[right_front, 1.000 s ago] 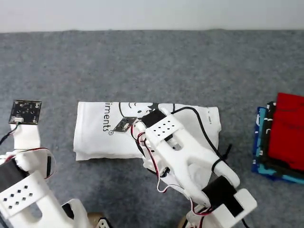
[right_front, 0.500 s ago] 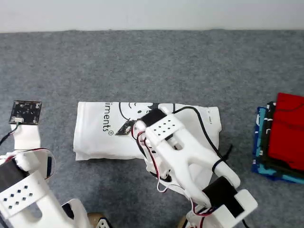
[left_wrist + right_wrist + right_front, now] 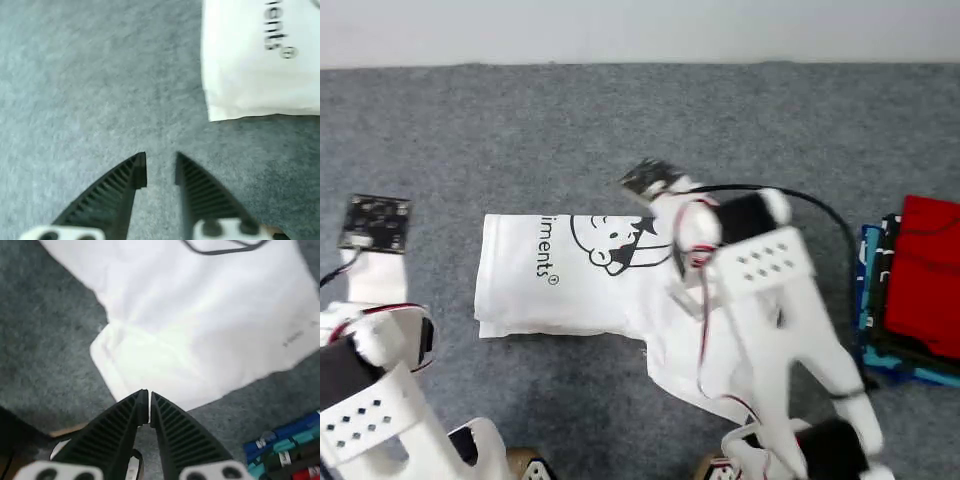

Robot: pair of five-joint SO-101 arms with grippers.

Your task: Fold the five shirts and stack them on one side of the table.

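The white shirt (image 3: 570,270) lies mid-bench, folded into a long band with one end splayed toward the near edge, so I judge its folding unfinished. A stack of folded shirts (image 3: 918,290), red on top, sits at the right edge of the bench (image 3: 620,120); its count is unclear. The right tool (image 3: 149,396) is fully closed over the splayed end, no cloth plainly pinched. The left tool (image 3: 160,170), narrowly parted, hangs over bare bench beside the shirt's other end.
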